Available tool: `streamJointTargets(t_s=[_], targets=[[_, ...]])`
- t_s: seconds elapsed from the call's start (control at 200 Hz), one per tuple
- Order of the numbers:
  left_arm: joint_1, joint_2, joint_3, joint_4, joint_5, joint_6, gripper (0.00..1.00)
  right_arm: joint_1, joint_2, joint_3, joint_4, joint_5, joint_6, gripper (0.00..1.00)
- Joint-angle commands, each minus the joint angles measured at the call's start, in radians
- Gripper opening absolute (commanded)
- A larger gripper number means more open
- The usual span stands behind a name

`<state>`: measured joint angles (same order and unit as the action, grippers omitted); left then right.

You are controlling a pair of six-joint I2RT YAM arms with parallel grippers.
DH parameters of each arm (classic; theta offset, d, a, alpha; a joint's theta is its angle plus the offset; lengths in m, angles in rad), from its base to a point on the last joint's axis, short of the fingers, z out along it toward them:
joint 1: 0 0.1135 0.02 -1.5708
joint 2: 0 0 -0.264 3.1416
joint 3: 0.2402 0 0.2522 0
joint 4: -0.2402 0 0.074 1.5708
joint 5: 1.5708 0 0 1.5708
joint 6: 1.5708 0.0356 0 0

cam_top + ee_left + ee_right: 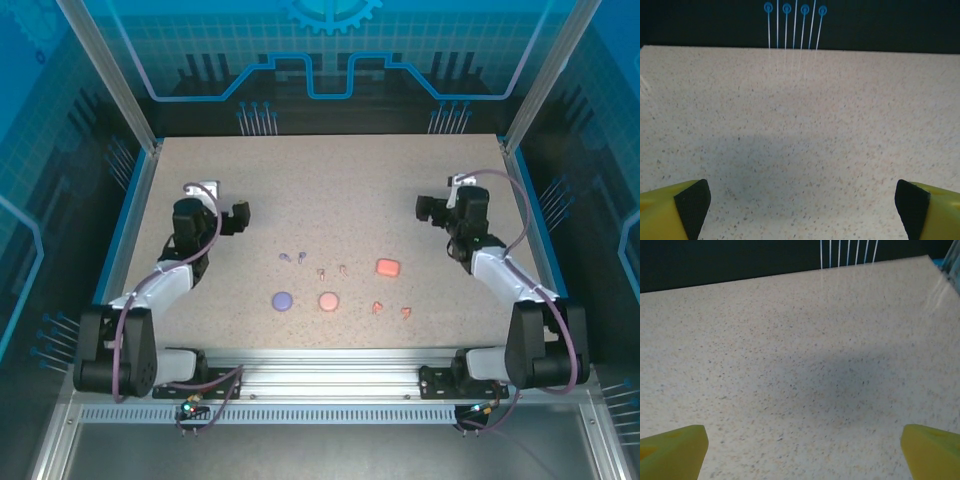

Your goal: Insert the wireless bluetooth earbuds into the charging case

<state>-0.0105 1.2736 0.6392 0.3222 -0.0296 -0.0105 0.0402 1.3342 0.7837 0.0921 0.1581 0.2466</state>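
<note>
Three pebble-like charging cases lie mid-table: a purple one (282, 300), a pink one (328, 301) and a coral one (388, 267). Tiny stemmed earbuds lie loose around them: a purple pair (293, 257), a pale pink pair (331, 270) and a coral-orange pair (391, 309). My left gripper (240, 216) hovers open to the left of them and farther back, with nothing between its fingers (692, 200). On the other side, to the right and also farther back, my right gripper (425, 210) is open and empty, with bare tabletop between its yellow fingers (680, 447).
The speckled beige table (330, 180) is fenced by blue rails left and right and a dark wall at the back. Both arm bases sit on the metal rail (330, 375) at the near edge.
</note>
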Motion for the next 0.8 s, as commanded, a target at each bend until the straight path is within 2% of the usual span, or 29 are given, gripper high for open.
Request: streamJointTargets(t_s=[0.0, 0.125, 0.335, 0.565, 0.67, 0.795], targets=[[-0.005, -0.069, 0.087, -0.251, 0.053, -0.082, 0.99, -0.023, 0.055, 0.128, -0.351, -0.109, 0.142, 1.0], [-0.025, -0.163, 0.067, -0.259, 0.11, -0.199, 0.99, 0.015, 0.117, 0.233, -0.523, -0.169, 0.183, 1.0], [-0.105, -0.249, 0.042, -0.246, 0.075, -0.33, 0.99, 0.125, 0.206, 0.354, -0.787, -0.165, 0.327, 0.96], [-0.268, -0.173, 0.113, -0.325, -0.005, -0.539, 0.99, 0.308, 0.261, 0.388, -0.903, -0.051, 0.444, 0.95], [-0.333, -0.104, 0.145, -0.355, -0.026, -0.638, 0.99, 0.349, 0.289, 0.38, -0.928, -0.016, 0.478, 0.95], [-0.408, -0.027, 0.189, -0.383, -0.036, -0.691, 0.99, 0.377, 0.31, 0.357, -0.928, 0.006, 0.508, 0.96]])
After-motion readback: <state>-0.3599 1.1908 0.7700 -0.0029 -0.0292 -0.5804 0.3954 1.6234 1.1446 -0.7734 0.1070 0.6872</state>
